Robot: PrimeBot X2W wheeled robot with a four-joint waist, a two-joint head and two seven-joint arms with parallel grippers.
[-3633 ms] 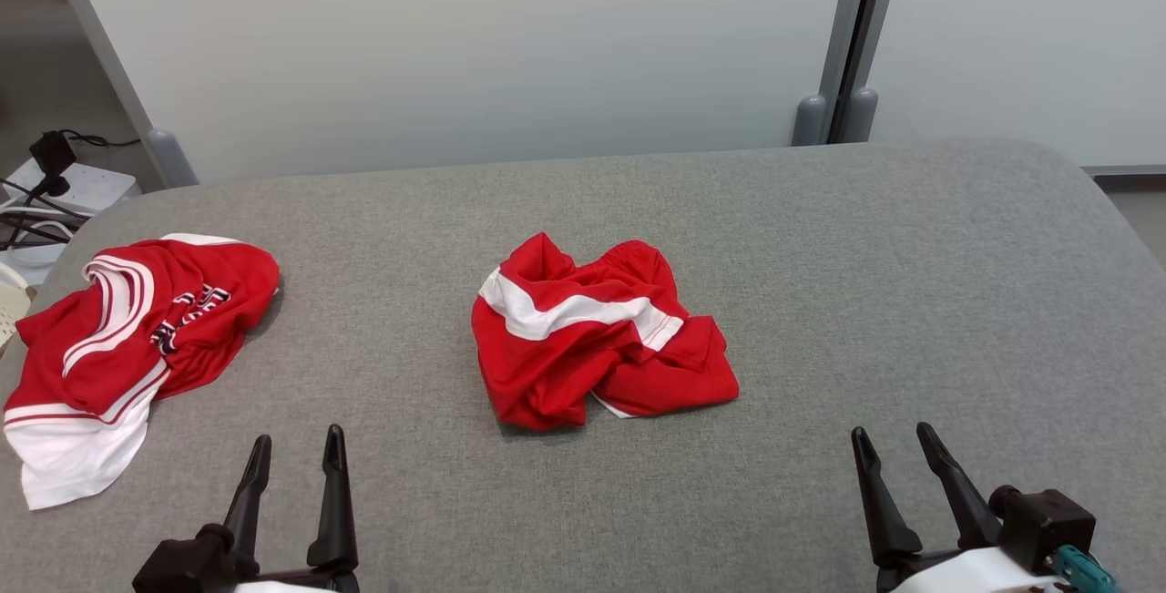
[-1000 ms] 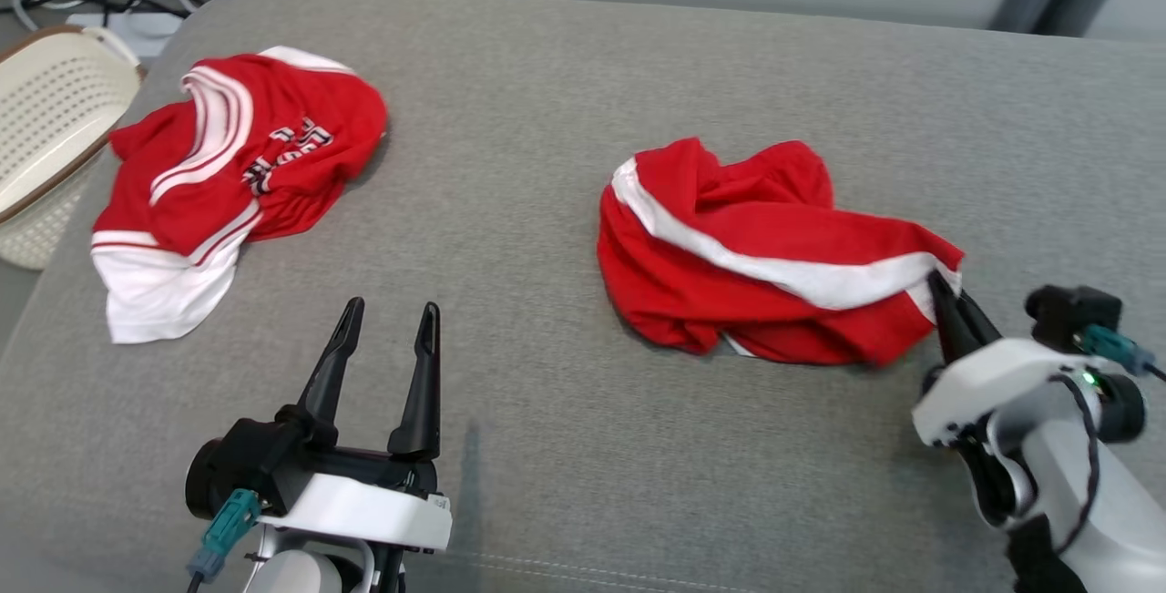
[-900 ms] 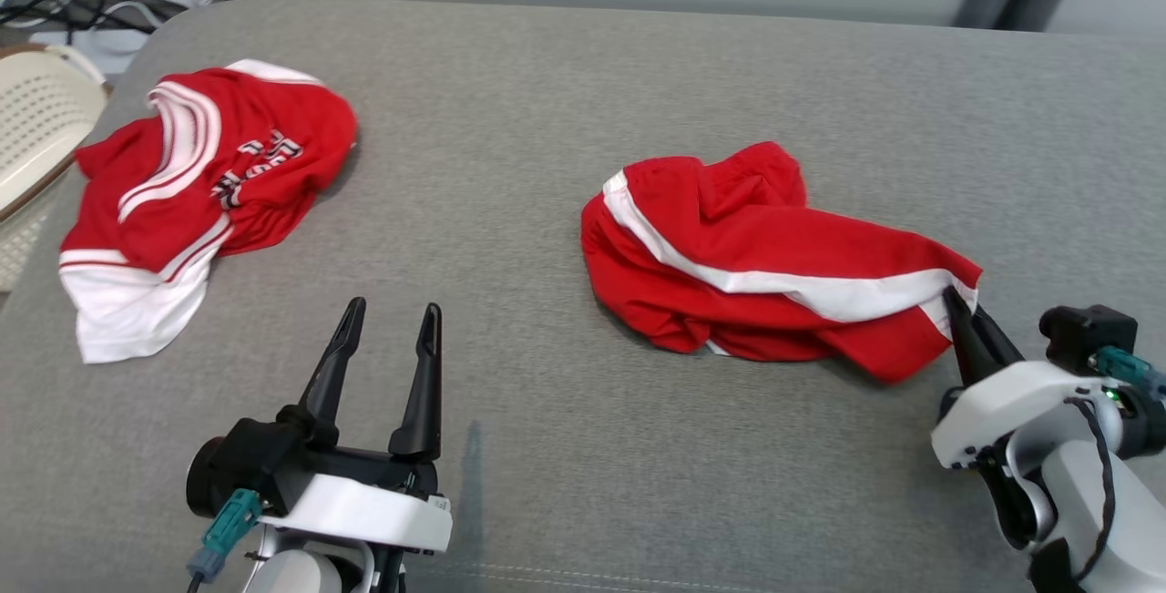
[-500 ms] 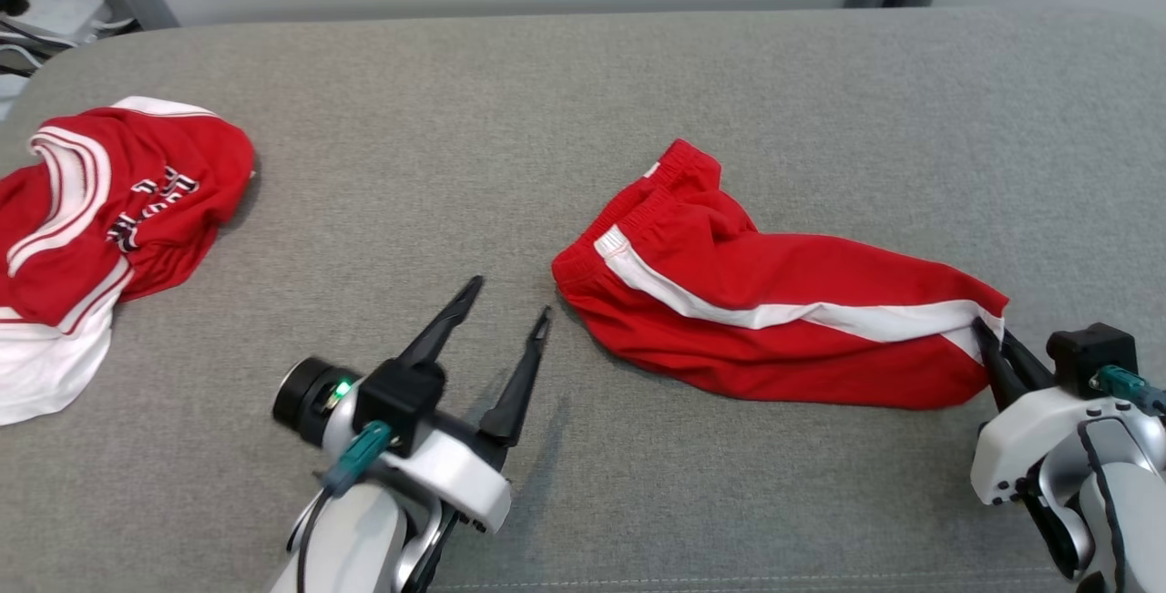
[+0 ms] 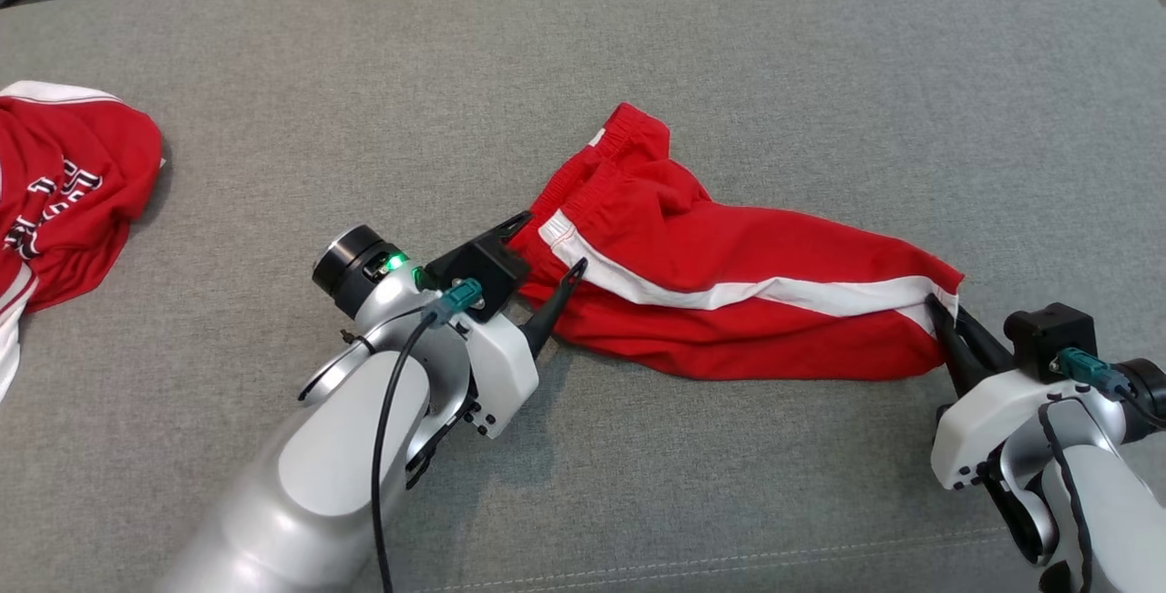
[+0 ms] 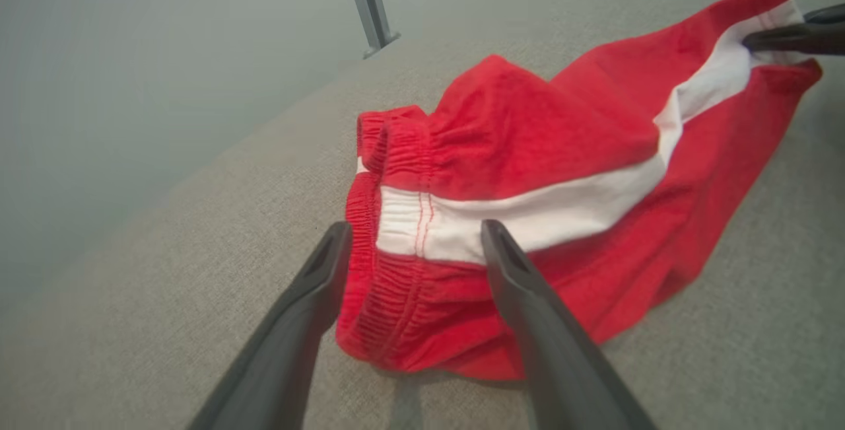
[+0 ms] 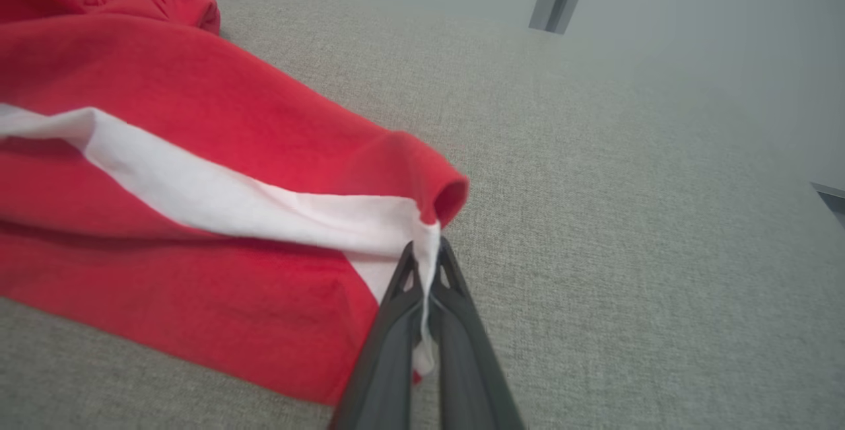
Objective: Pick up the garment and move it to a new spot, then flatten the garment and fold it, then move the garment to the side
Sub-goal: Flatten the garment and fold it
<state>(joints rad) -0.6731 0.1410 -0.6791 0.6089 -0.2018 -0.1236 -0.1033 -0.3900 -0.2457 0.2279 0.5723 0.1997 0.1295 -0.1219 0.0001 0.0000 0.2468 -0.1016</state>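
Note:
The garment [image 5: 729, 288] is a pair of red shorts with a white side stripe, stretched left to right across the grey table [image 5: 820, 74]. My right gripper [image 5: 935, 309] is shut on its white hem corner at the right end; in the right wrist view the garment [image 7: 198, 205] has that hem pinched in the right gripper [image 7: 424, 255]. My left gripper [image 5: 549, 249] is open, its fingers straddling the elastic waistband at the left end. In the left wrist view the garment [image 6: 561, 152] lies between the left gripper [image 6: 412, 235] fingers, and the right gripper [image 6: 749, 40] shows at the far hem.
A second red and white garment, a jersey [image 5: 64, 192] with lettering, lies crumpled at the table's left edge. A pale wall and a grey post [image 6: 366, 0] stand behind the table. Open grey surface lies beyond the shorts and near the front edge.
The head view has shifted. My right gripper has dragged the shorts out long toward the right. My left gripper has swung in from the front to the waistband, still open.

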